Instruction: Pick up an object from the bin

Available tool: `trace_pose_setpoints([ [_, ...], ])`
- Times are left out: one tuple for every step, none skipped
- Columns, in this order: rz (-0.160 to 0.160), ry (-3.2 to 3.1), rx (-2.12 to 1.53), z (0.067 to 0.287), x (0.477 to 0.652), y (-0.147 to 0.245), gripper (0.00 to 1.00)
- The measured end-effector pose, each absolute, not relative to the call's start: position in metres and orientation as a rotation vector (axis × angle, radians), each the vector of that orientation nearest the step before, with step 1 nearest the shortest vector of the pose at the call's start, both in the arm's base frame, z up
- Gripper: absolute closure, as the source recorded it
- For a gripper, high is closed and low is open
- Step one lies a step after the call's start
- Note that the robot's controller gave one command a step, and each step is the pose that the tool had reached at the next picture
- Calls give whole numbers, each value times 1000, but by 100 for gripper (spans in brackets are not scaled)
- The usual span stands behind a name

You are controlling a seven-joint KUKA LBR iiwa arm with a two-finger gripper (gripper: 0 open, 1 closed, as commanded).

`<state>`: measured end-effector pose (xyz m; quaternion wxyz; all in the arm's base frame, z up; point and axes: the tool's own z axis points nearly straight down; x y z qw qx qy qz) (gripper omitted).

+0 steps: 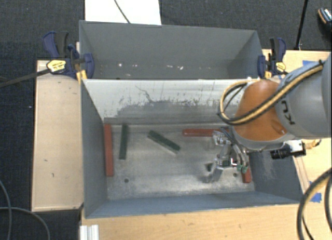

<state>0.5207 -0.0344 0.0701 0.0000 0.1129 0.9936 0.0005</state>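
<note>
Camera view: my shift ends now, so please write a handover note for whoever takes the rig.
Pincer: low over the bin floor, front right; open or shut unclear, nothing seen held.
Nearest: short red-brown stick just beside it, toward the right wall; red-brown bar behind it by the back wall.
Elsewhere: slanted green stick mid-floor; second green stick and long red-brown strip by the left wall.
Done: nothing lifted yet.
Left: grasp one piece, raise it out.

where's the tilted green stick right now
In the camera view the tilted green stick lies mid-floor in the bin, right of the other green stick and left of the gripper.
</note>
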Motion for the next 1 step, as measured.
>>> trace_pose_setpoints([
  [-1, 3131, 110, 126, 550, -47, 0],
])
